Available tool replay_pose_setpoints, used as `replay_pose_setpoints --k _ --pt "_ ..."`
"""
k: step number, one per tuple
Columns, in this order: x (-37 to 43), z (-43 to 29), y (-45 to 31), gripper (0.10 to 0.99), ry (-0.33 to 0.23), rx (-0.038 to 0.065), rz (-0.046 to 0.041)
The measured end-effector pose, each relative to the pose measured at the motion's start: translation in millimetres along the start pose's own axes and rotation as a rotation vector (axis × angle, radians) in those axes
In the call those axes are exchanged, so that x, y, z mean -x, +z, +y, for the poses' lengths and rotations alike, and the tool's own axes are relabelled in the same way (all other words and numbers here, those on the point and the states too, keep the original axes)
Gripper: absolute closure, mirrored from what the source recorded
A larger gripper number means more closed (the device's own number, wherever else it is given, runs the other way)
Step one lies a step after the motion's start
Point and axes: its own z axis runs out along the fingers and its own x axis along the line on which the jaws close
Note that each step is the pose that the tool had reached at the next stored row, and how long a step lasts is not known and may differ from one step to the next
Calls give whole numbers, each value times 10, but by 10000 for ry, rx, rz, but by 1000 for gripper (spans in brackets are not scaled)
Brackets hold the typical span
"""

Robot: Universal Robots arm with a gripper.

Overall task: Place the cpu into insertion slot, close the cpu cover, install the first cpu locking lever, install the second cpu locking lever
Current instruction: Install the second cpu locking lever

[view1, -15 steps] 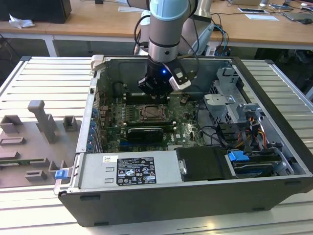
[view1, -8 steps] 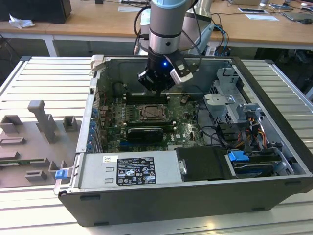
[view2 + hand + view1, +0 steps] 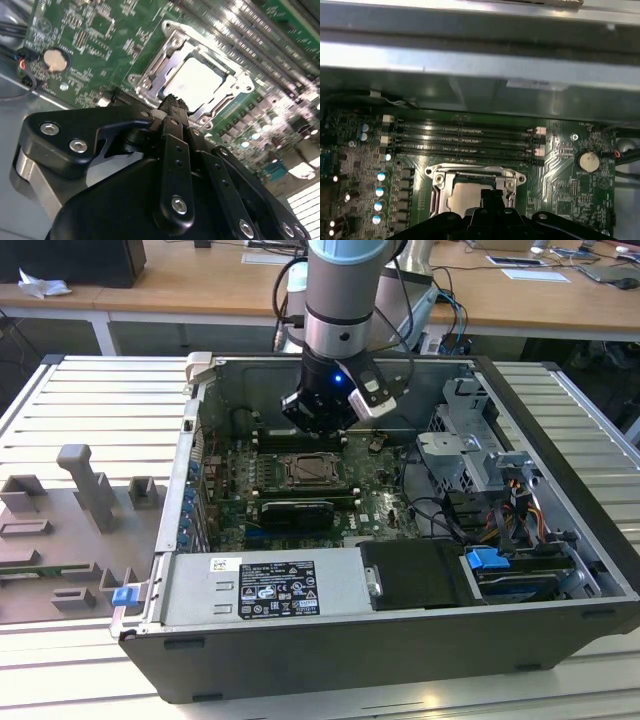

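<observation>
The cpu (image 3: 200, 80) lies flat in the insertion slot (image 3: 308, 472), its pale silver top showing in both wrist views (image 3: 465, 196). The cpu cover (image 3: 172, 37), a silver frame, lies down around the chip, which shows through its cut-out. My gripper (image 3: 172, 102) hangs just above the socket's edge on the side towards the case's back wall, shut, with its black fingertips (image 3: 492, 195) together and nothing between them. In the exterior view the gripper (image 3: 318, 430) sits low inside the open computer case, over the far side of the socket.
Long black memory slots (image 3: 465, 137) run beside the socket towards the case wall (image 3: 480, 65). A coin battery (image 3: 588, 160) sits on the green board. Drive cage and cables (image 3: 480, 480) fill the exterior view's right; the power supply (image 3: 265, 585) lies in front.
</observation>
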Motion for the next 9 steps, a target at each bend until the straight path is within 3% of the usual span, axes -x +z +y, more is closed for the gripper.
replay_pose_setpoints --k 4,9 --pt "-7 -83 -9 980 0 -1 0" --pt "-8 -94 -56 980 0 1 -1"
